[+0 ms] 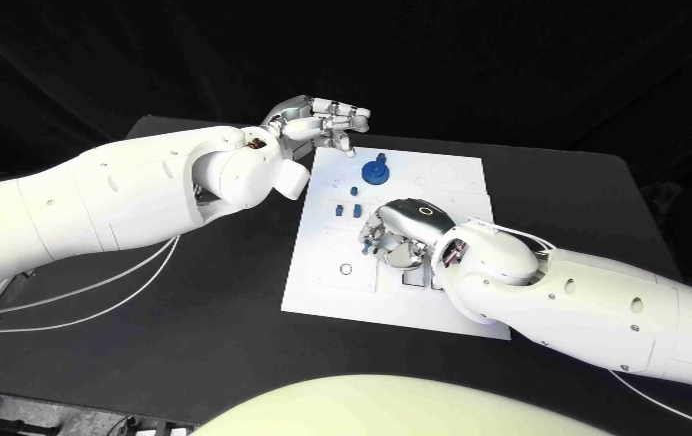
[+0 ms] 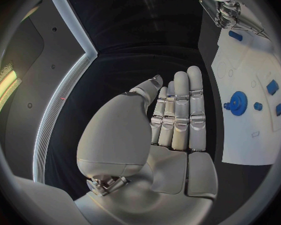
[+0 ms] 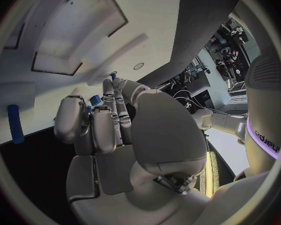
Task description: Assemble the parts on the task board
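My head camera is looking down on the task board (image 1: 378, 286). My left wrist camera is peering past my left hand (image 2: 172, 117) at it; my right wrist camera is sitting close behind my right hand (image 3: 109, 120).

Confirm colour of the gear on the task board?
Blue. The gear shows best in the left wrist view, lying on the white task board.
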Tool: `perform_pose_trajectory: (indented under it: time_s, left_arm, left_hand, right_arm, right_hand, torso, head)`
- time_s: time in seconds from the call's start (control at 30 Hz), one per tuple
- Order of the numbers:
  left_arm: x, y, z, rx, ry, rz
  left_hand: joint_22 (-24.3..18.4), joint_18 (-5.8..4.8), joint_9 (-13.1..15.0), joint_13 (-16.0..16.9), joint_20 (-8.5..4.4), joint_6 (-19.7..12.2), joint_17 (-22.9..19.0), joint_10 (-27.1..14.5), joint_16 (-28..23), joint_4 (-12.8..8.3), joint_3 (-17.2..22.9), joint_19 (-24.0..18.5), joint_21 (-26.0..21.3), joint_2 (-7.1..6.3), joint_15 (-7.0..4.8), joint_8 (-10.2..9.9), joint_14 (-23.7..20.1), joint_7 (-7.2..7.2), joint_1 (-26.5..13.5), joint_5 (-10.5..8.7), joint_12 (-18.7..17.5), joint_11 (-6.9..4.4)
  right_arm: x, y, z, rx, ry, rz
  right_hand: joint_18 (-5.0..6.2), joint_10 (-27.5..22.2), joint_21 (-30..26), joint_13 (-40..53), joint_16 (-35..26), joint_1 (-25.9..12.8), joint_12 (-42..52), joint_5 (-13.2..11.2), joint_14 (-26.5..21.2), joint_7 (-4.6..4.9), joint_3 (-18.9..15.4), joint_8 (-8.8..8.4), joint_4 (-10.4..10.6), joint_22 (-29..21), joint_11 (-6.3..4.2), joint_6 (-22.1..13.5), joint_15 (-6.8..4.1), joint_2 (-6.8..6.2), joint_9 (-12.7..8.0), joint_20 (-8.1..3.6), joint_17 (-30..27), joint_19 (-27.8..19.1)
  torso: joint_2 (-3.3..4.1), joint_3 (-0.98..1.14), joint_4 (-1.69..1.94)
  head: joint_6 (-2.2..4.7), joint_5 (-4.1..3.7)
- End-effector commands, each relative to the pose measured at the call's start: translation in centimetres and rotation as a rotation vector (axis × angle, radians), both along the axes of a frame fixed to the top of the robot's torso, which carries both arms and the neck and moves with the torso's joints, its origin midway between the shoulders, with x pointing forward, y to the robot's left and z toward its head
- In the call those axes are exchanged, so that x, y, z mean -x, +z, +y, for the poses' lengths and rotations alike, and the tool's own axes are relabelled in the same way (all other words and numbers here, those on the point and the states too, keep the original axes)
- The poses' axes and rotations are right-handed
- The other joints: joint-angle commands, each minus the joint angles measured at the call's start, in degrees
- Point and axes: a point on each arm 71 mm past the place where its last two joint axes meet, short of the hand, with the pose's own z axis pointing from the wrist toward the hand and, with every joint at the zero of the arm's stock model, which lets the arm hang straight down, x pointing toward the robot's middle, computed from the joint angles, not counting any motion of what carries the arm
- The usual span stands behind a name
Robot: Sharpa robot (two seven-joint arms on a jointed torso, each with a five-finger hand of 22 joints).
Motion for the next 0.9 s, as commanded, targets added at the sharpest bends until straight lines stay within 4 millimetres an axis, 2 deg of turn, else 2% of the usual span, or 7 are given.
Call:
perform_pose_trajectory:
  time_s: [0.03, 0.4, 0.7, 0.77, 0.9]
  left_arm:
    - [0.08, 0.14, -0.24, 0.008, -0.021, -0.006]
    - [0.10, 0.13, -0.22, 0.007, -0.022, -0.004]
    - [0.11, 0.12, -0.25, 0.007, -0.024, -0.003]
    - [0.11, 0.12, -0.24, 0.006, -0.024, -0.003]
    - [0.10, 0.11, -0.20, 0.005, -0.023, -0.001]
  left_hand:
    - [-0.06, 0.26, -0.07, -0.08, 0.13, -0.25, -0.06, -0.45, -0.24, -0.12, -0.03, 0.24, -0.29, -0.06, 0.49, -0.21, -0.08, 0.04, -0.06, -0.01, 0.39, -0.11]
    - [-0.06, 0.26, -0.07, -0.08, 0.13, -0.25, -0.06, -0.45, -0.24, -0.12, -0.03, 0.24, -0.29, -0.06, 0.49, -0.21, -0.08, 0.04, -0.06, -0.01, 0.39, -0.11]
    - [-0.06, 0.26, -0.07, -0.08, 0.13, -0.25, -0.06, -0.45, -0.24, -0.12, -0.03, 0.24, -0.29, -0.06, 0.49, -0.21, -0.08, 0.04, -0.06, -0.01, 0.39, -0.11]
    - [-0.06, 0.26, -0.07, -0.08, 0.13, -0.25, -0.06, -0.45, -0.24, -0.12, -0.03, 0.24, -0.29, -0.06, 0.49, -0.21, -0.08, 0.04, -0.06, -0.01, 0.39, -0.11]
    - [-0.12, 0.28, -0.05, -0.08, 0.16, -0.26, -0.13, -0.49, -0.23, -0.12, -0.10, 0.25, -0.38, -0.04, 0.50, -0.18, -0.09, 0.01, -0.11, -0.04, 0.49, -0.13]
  right_arm:
    - [0.07, -0.21, 0.12, 0.027, 0.010, 0.004]
    - [0.01, -0.66, 0.22, 0.087, 0.014, 0.022]
    - [0.01, -0.81, 0.60, 0.100, 0.020, 0.016]
    - [0.00, -0.81, 0.64, 0.097, 0.020, 0.015]
    - [-0.05, -0.79, 0.63, 0.086, 0.020, 0.012]
  right_hand:
    - [-1.10, 0.06, 0.27, -0.07, 0.23, -0.39, -0.26, 0.36, 2.58, 0.08, -0.28, 0.23, -0.10, 3.62, -0.29, 0.36, -0.20, -0.02, 0.10, -0.03, -0.02, 0.46]
    - [-1.06, 0.16, 0.09, -0.06, 0.18, -0.65, -0.32, 0.33, 2.56, 0.04, -0.48, 0.25, -0.07, 3.56, -0.32, 0.43, -0.22, -0.04, 0.13, -0.02, -0.11, 0.36]
    - [-0.87, -0.16, -0.81, -0.14, -0.10, -1.39, -0.80, 0.14, 2.45, 0.12, -1.08, -0.09, -0.03, 3.17, -0.22, -0.01, -0.15, -0.40, 0.04, 0.03, -0.54, -0.15]
    - [-0.82, -0.84, -1.18, -0.31, -0.12, -1.95, -1.32, 0.20, 2.43, 0.40, -1.39, -0.59, 0.12, 3.02, 0.02, -0.80, 0.05, -0.70, -0.16, 0.13, -0.57, -0.35]
    - [-0.75, -4.24, -2.07, -1.25, -0.08, -3.80, -3.55, 0.95, 2.39, 1.24, -2.59, -2.08, 0.79, 2.69, 1.19, -3.14, 1.00, -1.97, -0.80, 0.77, -0.60, -0.78]
  torso:
    - [0.00, -0.02, 0.00]
    - [-0.01, 0.01, 0.01]
    - [0.01, 0.02, -0.01]
    - [0.02, 0.02, -0.01]
    - [-0.02, 0.01, -0.03]
  head:
    - [-0.08, 0.00]
    - [-0.46, -0.02]
    - [-0.44, -0.09]
    - [-0.45, -0.07]
    - [-0.48, -0.09]
